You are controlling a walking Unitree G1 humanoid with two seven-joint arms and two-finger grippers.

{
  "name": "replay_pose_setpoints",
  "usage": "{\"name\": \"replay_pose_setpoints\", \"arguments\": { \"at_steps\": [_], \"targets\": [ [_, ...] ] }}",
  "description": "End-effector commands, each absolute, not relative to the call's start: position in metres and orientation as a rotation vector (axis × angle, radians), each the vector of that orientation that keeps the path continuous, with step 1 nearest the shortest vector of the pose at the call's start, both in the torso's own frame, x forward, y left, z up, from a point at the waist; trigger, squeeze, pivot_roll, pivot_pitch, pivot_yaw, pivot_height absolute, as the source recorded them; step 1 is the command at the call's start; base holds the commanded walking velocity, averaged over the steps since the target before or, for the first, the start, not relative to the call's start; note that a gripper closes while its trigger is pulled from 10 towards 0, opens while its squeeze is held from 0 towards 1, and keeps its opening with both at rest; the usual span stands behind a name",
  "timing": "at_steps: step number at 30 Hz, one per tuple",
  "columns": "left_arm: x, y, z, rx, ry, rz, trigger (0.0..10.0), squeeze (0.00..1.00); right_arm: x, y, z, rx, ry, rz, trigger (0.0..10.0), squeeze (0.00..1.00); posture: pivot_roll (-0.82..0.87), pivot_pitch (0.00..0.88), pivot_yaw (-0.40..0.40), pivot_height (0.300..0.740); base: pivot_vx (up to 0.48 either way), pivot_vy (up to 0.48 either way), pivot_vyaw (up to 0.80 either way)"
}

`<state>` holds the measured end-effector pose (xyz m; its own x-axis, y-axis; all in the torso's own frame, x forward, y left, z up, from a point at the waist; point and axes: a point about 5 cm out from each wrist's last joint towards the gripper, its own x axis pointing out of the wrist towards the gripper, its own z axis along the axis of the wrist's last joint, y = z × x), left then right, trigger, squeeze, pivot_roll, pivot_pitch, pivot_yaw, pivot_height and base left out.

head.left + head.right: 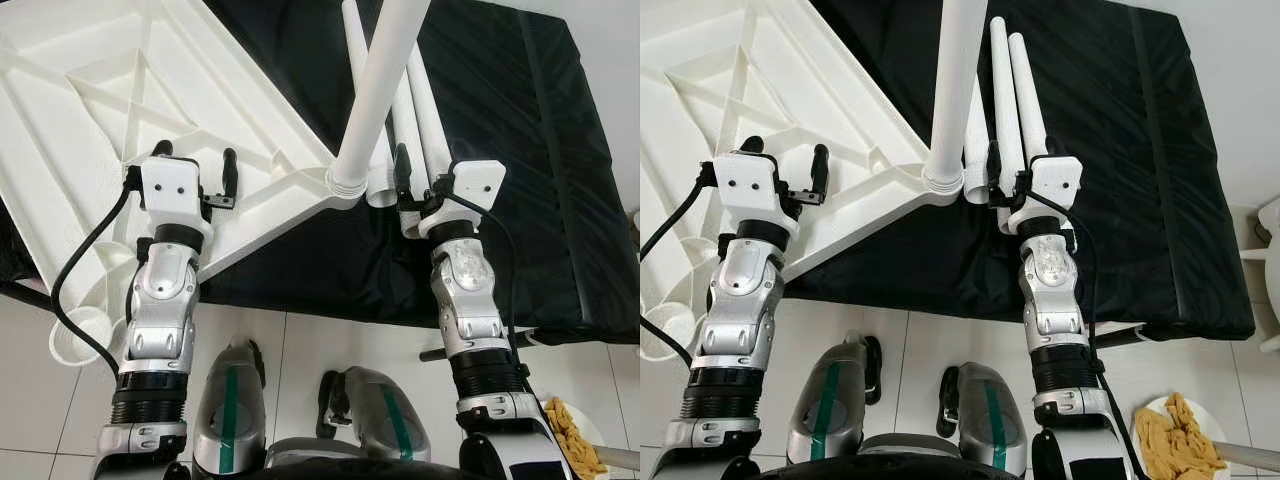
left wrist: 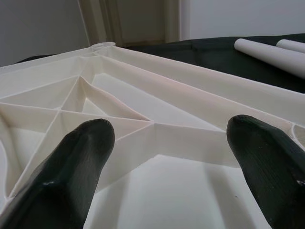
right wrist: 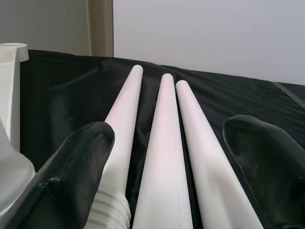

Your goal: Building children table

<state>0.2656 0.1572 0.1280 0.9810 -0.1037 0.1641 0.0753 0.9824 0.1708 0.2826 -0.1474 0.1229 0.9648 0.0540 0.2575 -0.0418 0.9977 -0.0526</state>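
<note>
- The left claw (image 1: 195,170) is spread wide and grips nothing; it hovers over the ribbed underside of the white tabletop (image 1: 90,90), near that panel's near edge.
- In the left wrist view its two black fingers (image 2: 71,171) frame the panel's crossing ribs (image 2: 109,119).
- The right claw (image 1: 1008,185) is also spread wide and empty, poised at the near ends of three loose white legs (image 3: 164,143).
- Those three legs lie side by side on a black mattress (image 1: 1120,180), pointing away from the robot, their threaded ends nearest the claw.
- A fourth leg (image 1: 375,90) stands upright in the socket at the tabletop's corner (image 1: 345,185), just beside the loose legs.
- The upside-down tabletop rests partly on the mattress's left side and overhangs its near edge, with another corner socket (image 1: 80,335) above the white tiled floor (image 1: 300,350).
- Down at the right, on the floor, a round white object (image 1: 1150,440) holds a crumpled yellow cloth.
</note>
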Motion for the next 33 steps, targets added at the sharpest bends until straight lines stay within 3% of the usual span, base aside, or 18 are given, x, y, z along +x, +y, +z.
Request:
{"name": "replay_pose_setpoints", "arguments": {
  "at_steps": [1,15,19,33],
  "targets": [
    [0.2639,0.1556,0.1275,0.172,-0.17,-0.092,10.0,0.0,0.2804,-0.1476,0.1214,-0.057,-0.261,0.047,10.0,0.0,0.11,0.072,-0.054,0.74,0.0,0.0,0.0],
    [0.2635,0.1594,0.1254,0.106,-0.142,-0.078,10.0,0.0,0.2798,-0.1469,0.1197,-0.056,-0.252,0.049,10.0,0.0,0.12,0.083,-0.055,0.74,0.0,0.06,0.0],
    [0.2641,0.1599,0.1257,0.106,-0.139,-0.075,10.0,0.0,0.2808,-0.146,0.1196,-0.056,-0.251,0.05,10.0,0.0,0.12,0.081,-0.056,0.74,0.0,0.367,0.0],
    [0.2658,0.1559,0.1289,0.155,-0.165,-0.073,10.0,0.0,0.2845,-0.1444,0.1209,-0.056,-0.255,0.055,10.0,0.0,0.12,0.075,-0.062,0.74,0.0,0.0,0.0]
  ]
}}
